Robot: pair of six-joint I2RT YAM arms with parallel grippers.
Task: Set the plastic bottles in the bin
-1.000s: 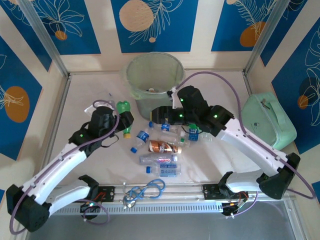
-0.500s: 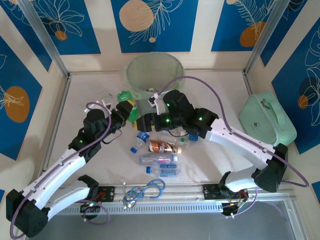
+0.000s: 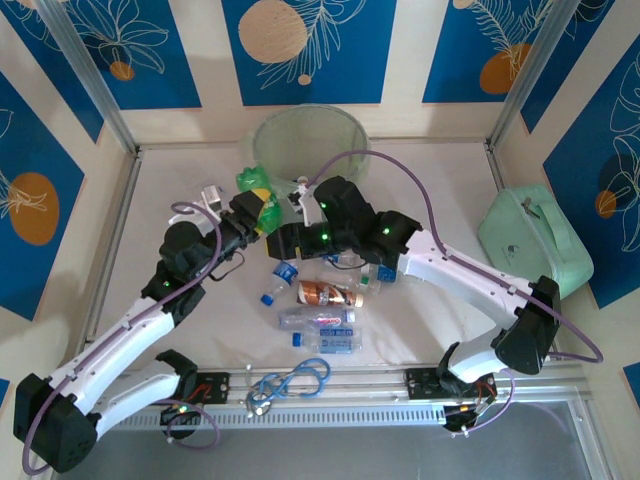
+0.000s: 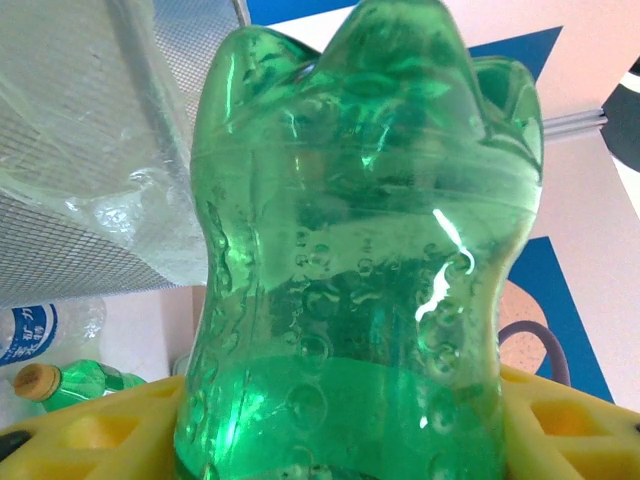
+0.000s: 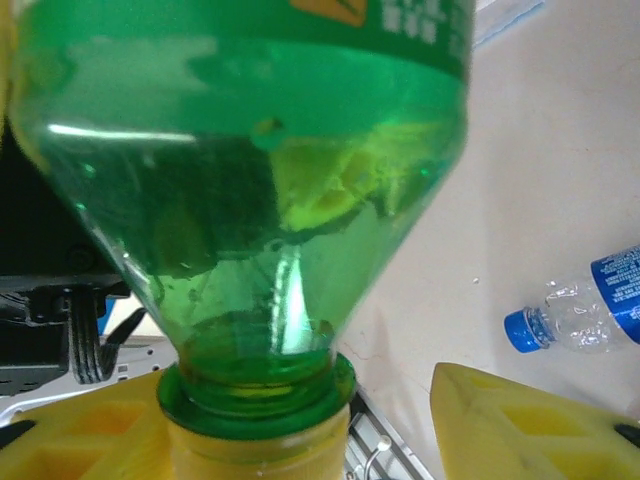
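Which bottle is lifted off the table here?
The green bottle, clamped between the left fingers next to the bin. The clear bottles and the brown bottle lie on the table.

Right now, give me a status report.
Left fingers shut on green bottle by bin. Right fingers open by its cap. More bottles on table.

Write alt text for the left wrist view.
A green bottle, base toward the top, is gripped low in the left gripper. The bin rises at upper left; a clear blue-labelled bottle lies lower left.
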